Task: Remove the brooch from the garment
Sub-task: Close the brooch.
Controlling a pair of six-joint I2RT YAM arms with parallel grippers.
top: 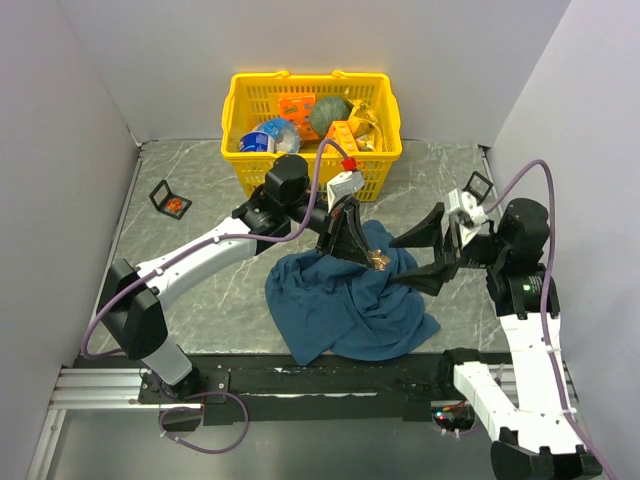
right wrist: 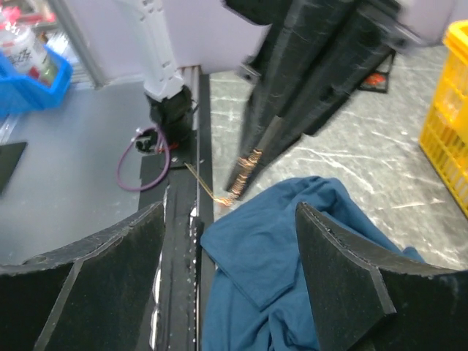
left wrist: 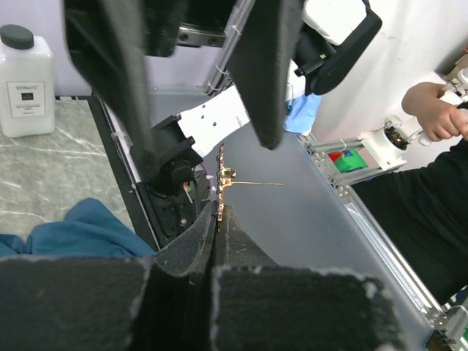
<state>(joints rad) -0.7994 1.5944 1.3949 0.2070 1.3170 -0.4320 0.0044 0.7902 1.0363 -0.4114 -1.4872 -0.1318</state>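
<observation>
The blue garment (top: pixel 350 310) lies crumpled on the table; it also shows in the left wrist view (left wrist: pixel 80 230) and the right wrist view (right wrist: pixel 292 248). My left gripper (top: pixel 372 257) is shut on the tiny gold brooch (top: pixel 379 261), held over the garment's upper part. In the left wrist view the brooch (left wrist: pixel 221 183) stands edge-on between the closed pads (left wrist: pixel 217 219), its thin pin sticking out bare to the right. The right wrist view shows the brooch (right wrist: pixel 245 172) blurred, just off the cloth's edge. My right gripper (top: pixel 435 250) is open and empty beside the garment's right side.
A yellow basket (top: pixel 300 168) with several items stands at the back. Small black-framed tags lie at the left (top: pixel 171 200) and right (top: pixel 480 186). A black rail (top: pixel 330 378) runs along the front edge. Grey walls close in on both sides.
</observation>
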